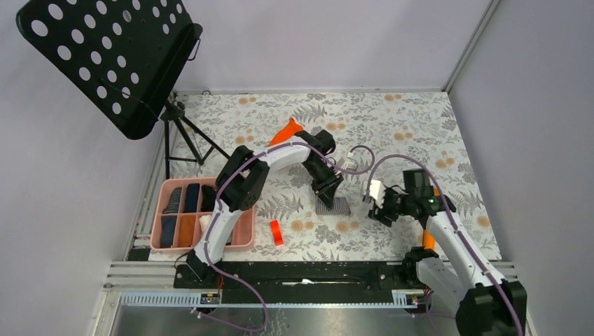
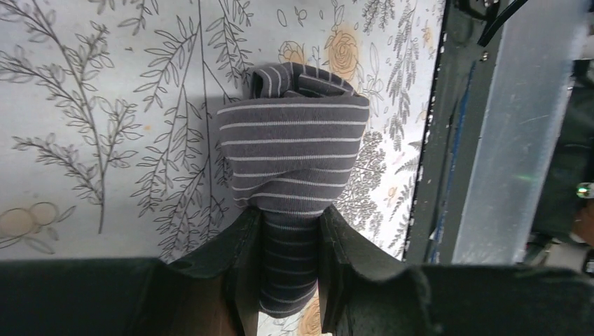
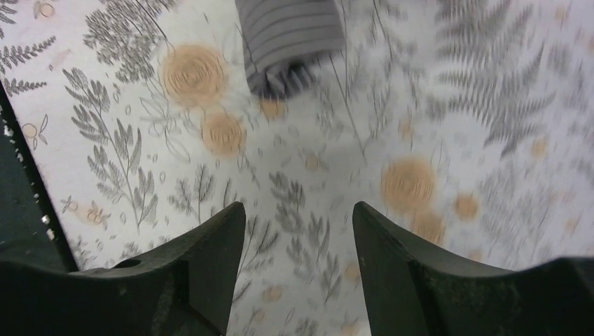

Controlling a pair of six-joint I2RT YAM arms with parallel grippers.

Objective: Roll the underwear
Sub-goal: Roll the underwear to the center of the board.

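Observation:
The grey striped underwear [image 1: 332,206] lies rolled into a bundle near the middle of the floral table. My left gripper [image 1: 326,187] is shut on one end of that roll [image 2: 293,154], the cloth pinched between both fingers. My right gripper [image 1: 378,203] hovers to the right of the roll, open, with only the tabletop between its fingers; in the right wrist view the grey roll [image 3: 288,42] lies ahead of the gripper [image 3: 298,213], apart from it. A bright orange underwear [image 1: 286,131] lies crumpled behind the left arm.
A pink tray [image 1: 242,241] at the left holds dark rolled garments and an orange one. A small red block [image 1: 277,232] lies just right of the tray. A black perforated music stand [image 1: 112,56] on a tripod stands at the back left. Walls close both sides.

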